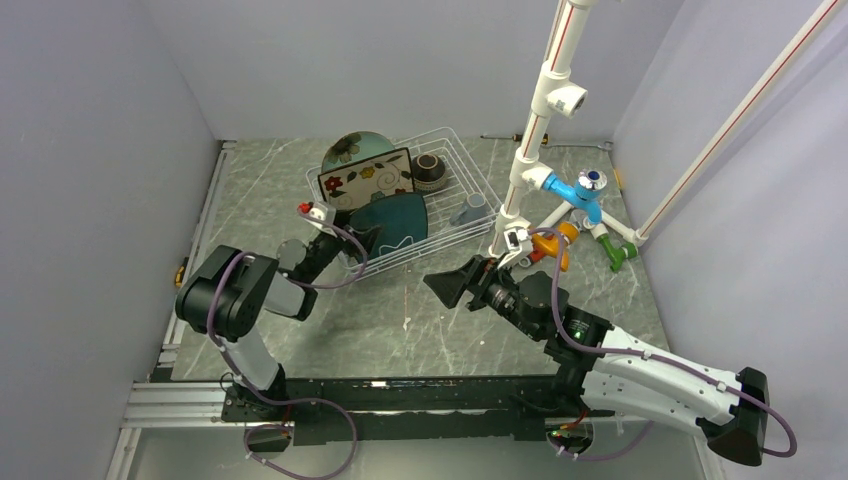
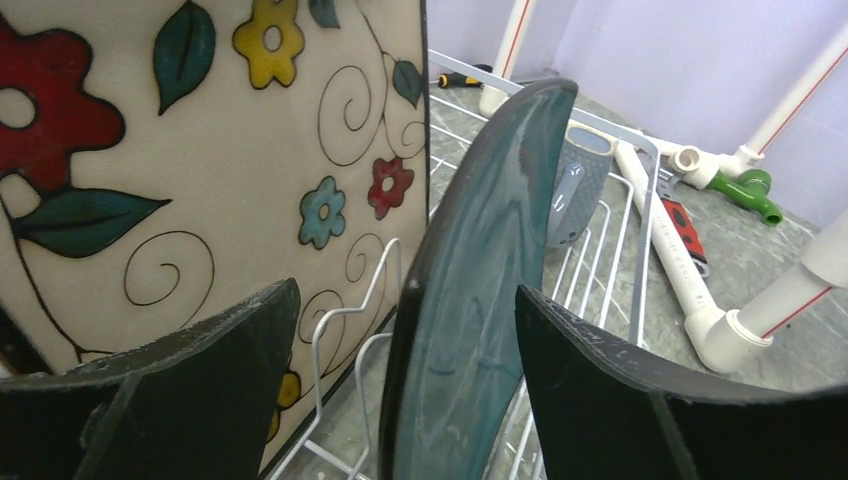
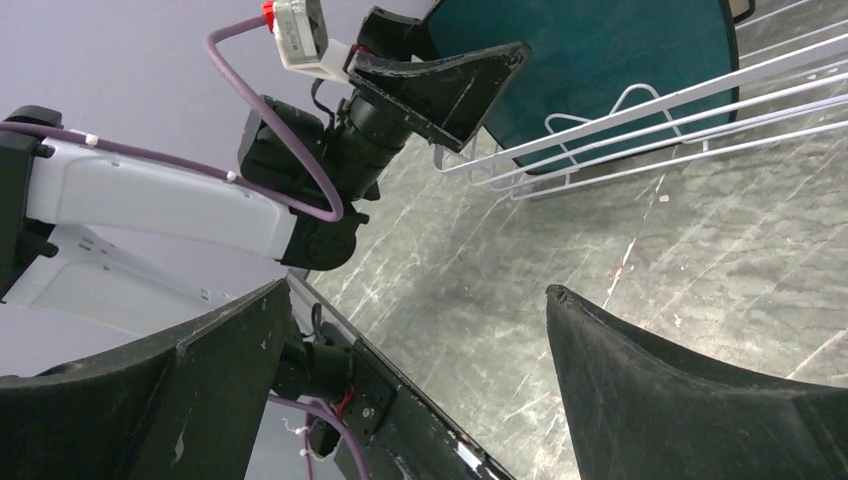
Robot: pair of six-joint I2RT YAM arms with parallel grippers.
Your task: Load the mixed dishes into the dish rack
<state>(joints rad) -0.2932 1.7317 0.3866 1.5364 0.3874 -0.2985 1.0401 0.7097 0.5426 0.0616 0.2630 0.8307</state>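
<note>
dark teal square plate point(image 2: 470, 300) stands on edge among the prongs of the dish rack point(image 2: 640, 240), just beside the upright cream floral square plate point(image 2: 200, 180). the left wrist view shows the left gripper point(image 2: 408, 295) spread astride the teal rim, with a clear gap on its left finger's side. the small grey mug point(image 2: 580, 185) sits further along the rack. only the top view shows the pale green round plate point(image 1: 350, 148) behind the floral one and the brown bowl point(image 1: 430, 172) at the rack's far end. the right gripper point(image 3: 420, 300) hangs wide apart over the table point(image 3: 700, 260), holding nothing.
</note>
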